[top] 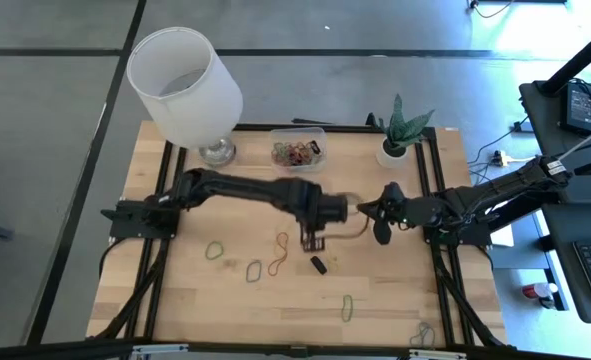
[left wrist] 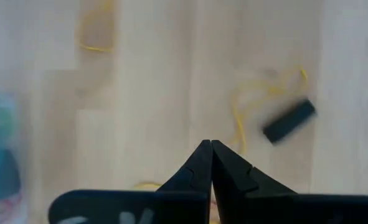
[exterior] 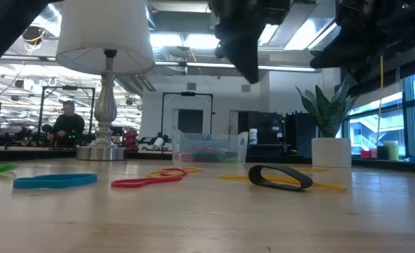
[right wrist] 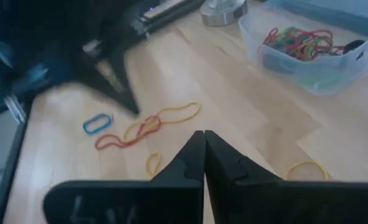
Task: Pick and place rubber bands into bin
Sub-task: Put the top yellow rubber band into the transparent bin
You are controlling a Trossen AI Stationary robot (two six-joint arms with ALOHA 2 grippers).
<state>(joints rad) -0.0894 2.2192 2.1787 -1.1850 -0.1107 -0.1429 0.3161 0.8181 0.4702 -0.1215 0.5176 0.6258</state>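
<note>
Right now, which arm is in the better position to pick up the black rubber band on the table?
Probably the left. The left gripper, shut, is high above the table, near the black rubber band, while the right gripper, also shut, sits farther from it, near the table's middle.

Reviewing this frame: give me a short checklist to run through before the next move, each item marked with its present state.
1. Left gripper fingers shut: ok.
2. A rubber band caught between them: cannot tell.
3. Right gripper shut and holding nothing: ok.
4. Bin upright at the table's far edge, open top, bands already inside: ok.
5. Loose bands left on the table, such as the black band: not ok, work remains.
</note>
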